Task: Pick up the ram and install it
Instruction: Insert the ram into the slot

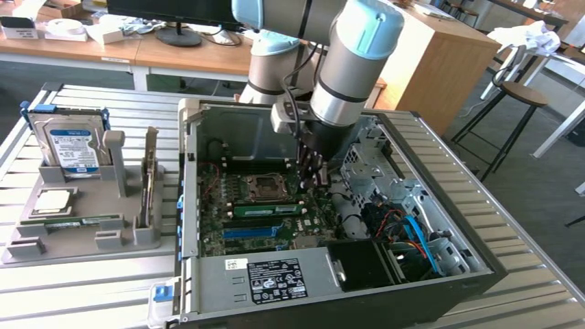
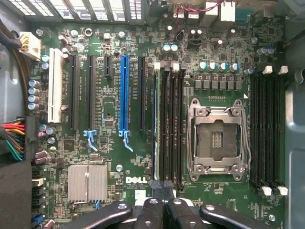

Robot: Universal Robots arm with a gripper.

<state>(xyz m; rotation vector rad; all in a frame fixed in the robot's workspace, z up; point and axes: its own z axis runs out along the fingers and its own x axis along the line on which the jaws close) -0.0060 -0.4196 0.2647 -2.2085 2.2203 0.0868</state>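
The exterior view looks down from high off the slatted table at the open computer case, nearly whole in frame, with the arm entering from its 12 o'clock and the parts holder at its 9 o'clock. The wrist view sits close above the gripper, facing straight down onto the motherboard. Both views share that board's empty CPU socket and blue slot.

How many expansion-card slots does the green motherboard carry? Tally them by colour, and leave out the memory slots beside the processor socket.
Black plastic expansion-card slots: 4
Blue plastic slot: 1
White plastic slot: 1
Total: 6
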